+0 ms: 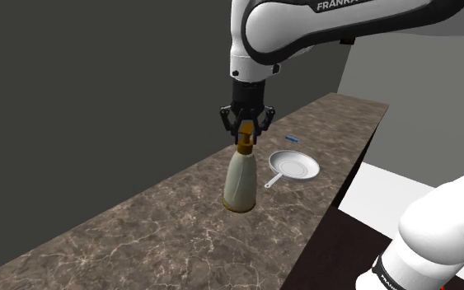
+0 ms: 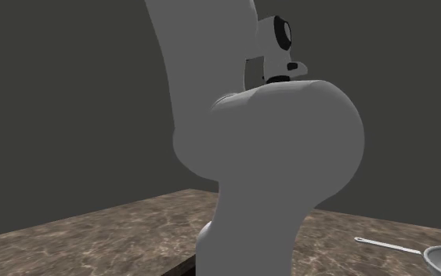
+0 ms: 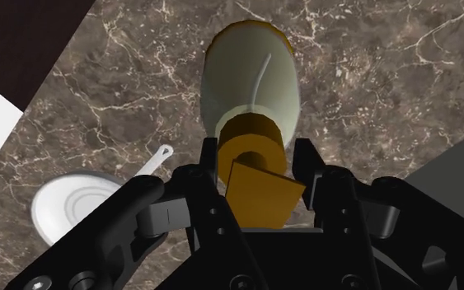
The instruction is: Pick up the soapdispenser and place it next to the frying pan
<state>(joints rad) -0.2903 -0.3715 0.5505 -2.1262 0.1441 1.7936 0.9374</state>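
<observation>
Claw (image 1: 246, 137) clamps the amber pump neck of one pear-shaped cream soap dispenser (image 1: 240, 183), upright above the veined brown marble counter (image 1: 139, 239); one round white frying pan (image 1: 297, 167) lies at its two o'clock. Second exterior view: the pan sits at four o'clock of the smooth grey arm (image 2: 273, 157). Wrist view: both fingers (image 3: 306, 169) pinch the collar.

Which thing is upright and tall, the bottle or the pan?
The soap dispenser, the pale bottle with the brown pump top, is held upright. The white frying pan lies flat beside it.
</observation>
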